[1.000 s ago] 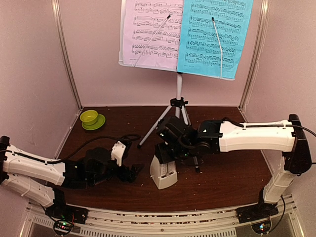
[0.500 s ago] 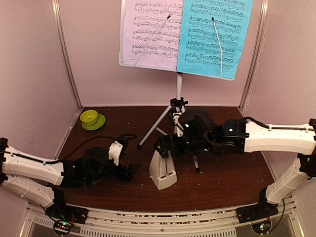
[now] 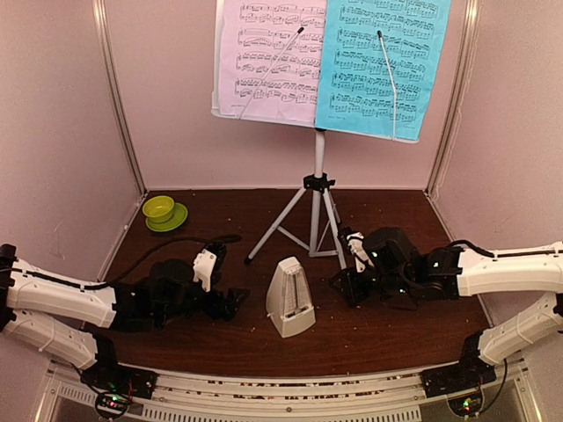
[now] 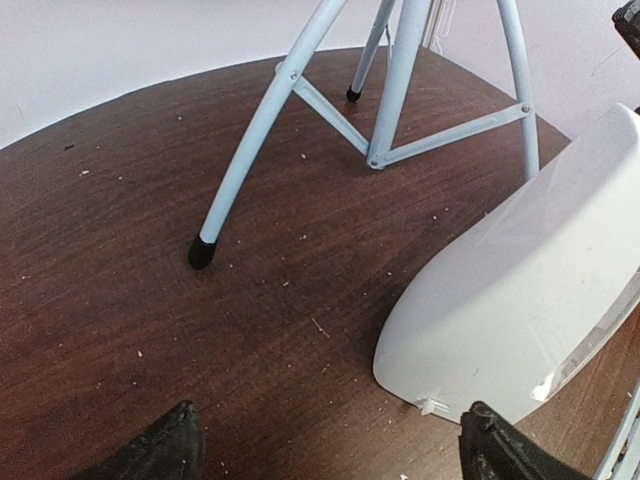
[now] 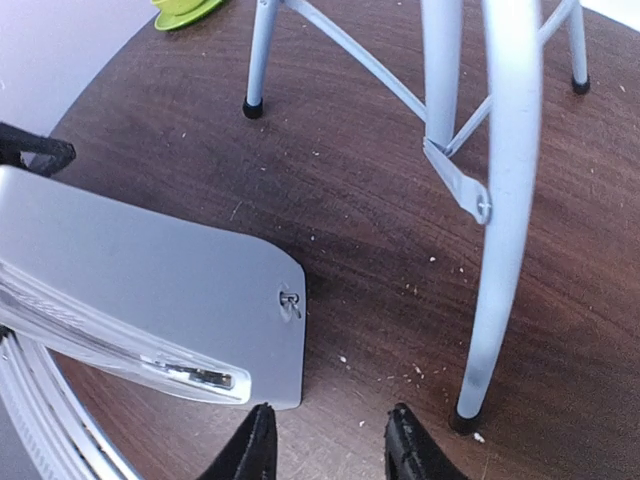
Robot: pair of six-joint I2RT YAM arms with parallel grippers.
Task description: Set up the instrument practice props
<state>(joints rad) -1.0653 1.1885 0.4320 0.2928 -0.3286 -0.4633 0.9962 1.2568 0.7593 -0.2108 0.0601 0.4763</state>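
Observation:
The white perforated music stand on its silver tripod (image 3: 318,202) stands at the back. It holds a lilac page (image 3: 268,57) and a cyan page (image 3: 380,61). The small white pyramid metronome (image 3: 290,296) stands upright in front of the tripod; it also shows in the left wrist view (image 4: 530,300) and the right wrist view (image 5: 150,280). My left gripper (image 3: 230,303) is open and empty, held above the table just left of the metronome (image 4: 335,460). My right gripper (image 3: 343,286) is open and empty, just right of the metronome and beside a tripod leg (image 5: 328,450).
A lime-green bowl on a saucer (image 3: 164,212) sits at the back left corner. The tripod legs (image 4: 250,150) spread over the middle of the dark wooden table (image 3: 396,330); one foot (image 5: 468,415) stands close to my right fingers. Pink walls enclose the table.
My right arm has let go of the metronome and drawn back to the right and down. The metronome now stands free. My left gripper has barely moved.

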